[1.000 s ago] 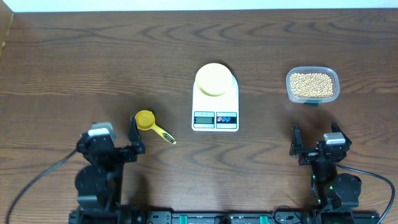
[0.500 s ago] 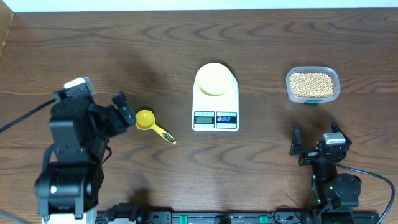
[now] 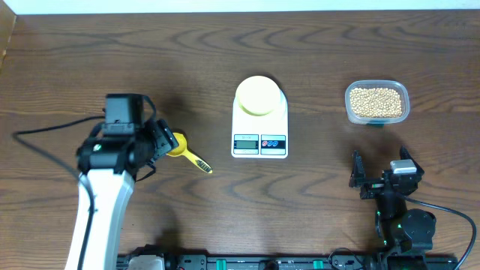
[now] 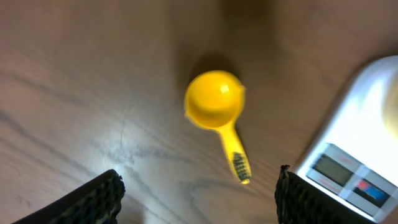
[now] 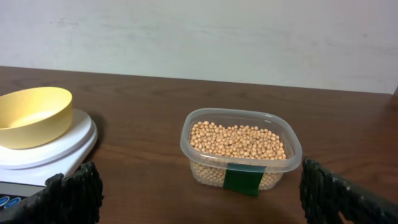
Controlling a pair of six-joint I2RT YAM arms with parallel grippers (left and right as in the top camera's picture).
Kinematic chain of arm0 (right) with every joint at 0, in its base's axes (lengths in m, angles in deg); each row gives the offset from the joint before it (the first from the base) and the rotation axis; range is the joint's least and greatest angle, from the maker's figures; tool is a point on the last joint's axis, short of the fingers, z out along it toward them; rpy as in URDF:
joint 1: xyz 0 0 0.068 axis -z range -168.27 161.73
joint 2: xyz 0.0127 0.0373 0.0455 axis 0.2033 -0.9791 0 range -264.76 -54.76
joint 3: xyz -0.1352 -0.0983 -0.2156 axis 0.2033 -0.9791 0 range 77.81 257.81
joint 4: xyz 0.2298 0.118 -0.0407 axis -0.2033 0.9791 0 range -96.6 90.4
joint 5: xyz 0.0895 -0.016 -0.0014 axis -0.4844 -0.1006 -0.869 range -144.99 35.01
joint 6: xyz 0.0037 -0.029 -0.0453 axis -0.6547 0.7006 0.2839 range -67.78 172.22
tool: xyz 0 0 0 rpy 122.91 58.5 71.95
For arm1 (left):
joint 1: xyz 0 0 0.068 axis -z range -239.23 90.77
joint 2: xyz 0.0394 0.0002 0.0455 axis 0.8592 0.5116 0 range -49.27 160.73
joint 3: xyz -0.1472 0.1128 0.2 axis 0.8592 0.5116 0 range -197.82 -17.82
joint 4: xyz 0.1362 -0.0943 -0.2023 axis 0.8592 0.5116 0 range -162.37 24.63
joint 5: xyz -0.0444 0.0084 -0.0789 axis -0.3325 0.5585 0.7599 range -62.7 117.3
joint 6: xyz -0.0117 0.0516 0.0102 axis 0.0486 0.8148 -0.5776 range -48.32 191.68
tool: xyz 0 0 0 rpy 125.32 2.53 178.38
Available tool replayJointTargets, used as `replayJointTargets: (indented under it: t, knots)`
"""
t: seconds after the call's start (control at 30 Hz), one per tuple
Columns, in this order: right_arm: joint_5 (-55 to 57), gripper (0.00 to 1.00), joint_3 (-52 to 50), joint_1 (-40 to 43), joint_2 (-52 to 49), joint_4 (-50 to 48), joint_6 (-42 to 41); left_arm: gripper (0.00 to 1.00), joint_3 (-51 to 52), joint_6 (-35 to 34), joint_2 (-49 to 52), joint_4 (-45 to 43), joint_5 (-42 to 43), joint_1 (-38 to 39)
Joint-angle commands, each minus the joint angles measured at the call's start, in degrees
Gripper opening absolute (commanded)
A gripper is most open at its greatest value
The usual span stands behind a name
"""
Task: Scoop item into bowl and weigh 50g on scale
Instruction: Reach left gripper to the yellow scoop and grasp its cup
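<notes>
Your left gripper (image 3: pixel 162 141) hung over the yellow scoop (image 3: pixel 180 148), on the left side of the table (image 3: pixel 75 60). In the left wrist view its fingers (image 4: pixel 102 194) were spread wide, one on each side of the frame and holding nothing. The scoop (image 4: pixel 214 107) lay flat on the wood between and beyond them, cup up, with its handle pointing toward the near-right. From overhead, your gripper hid part of the scoop's cup.

The scale (image 3: pixel 279 120) sat in the middle of the table, just right of the scoop and apart from it, with its display and buttons facing the near edge. The reading was too small to make out. The pale-yellow bowl (image 3: pixel 258 95) stood upright on the scale's round platform, toward the far end.

The beans (image 3: pixel 376 102) were in the clear tub (image 3: pixel 377 84), far right and well apart from the scale. In the right wrist view they (image 5: pixel 236 140) filled most of the tub (image 5: pixel 186 135), which carried a green label (image 5: pixel 241 180) on its near wall.

Your right gripper (image 3: pixel 380 171) rested at the near right, close to its base. It faced the tub with its fingers (image 5: pixel 74 193) parted and nothing between them. The bowl (image 5: pixel 31 115) and the scale (image 5: pixel 62 146) showed at the left of that view.
</notes>
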Motion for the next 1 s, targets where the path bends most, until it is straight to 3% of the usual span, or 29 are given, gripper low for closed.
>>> replayJointTargets:
  t: [0.0, 0.4, 0.53, 0.67, 0.77, 0.9, 0.97]
  knots:
    - [0.3, 0.99, -0.1, -0.4, 0.3, 0.2, 0.4, 0.78, 3.7, -5.9, 4.0, -2.6, -1.8, 0.2]
    - [0.3, 0.99, -0.1, -0.4, 0.3, 0.2, 0.4, 0.72, 12.3, -7.2, 14.7, -20.5, -1.8, 0.2]
    - [0.3, 0.99, -0.1, -0.4, 0.3, 0.2, 0.4, 0.55, 12.3, -9.5, 20.8, -24.4, -1.8, 0.2]
    - [0.3, 0.99, -0.1, -0.4, 0.3, 0.2, 0.4, 0.21, 12.3, -9.5, 23.3, -25.6, -1.8, 0.2]
    - [0.3, 0.99, -0.1, -0.4, 0.3, 0.2, 0.4, 0.07, 12.3, -9.5, 22.7, -27.3, -1.8, 0.2]
    - [0.3, 0.99, -0.1, -0.4, 0.3, 0.2, 0.4, 0.07, 11.8, -9.5, 22.4, -28.4, -1.8, 0.1]
    - [0.3, 0.99, -0.1, -0.4, 0.3, 0.2, 0.4, 0.07, 8.9, -10.3, 20.0, -24.5, -1.8, -0.6]
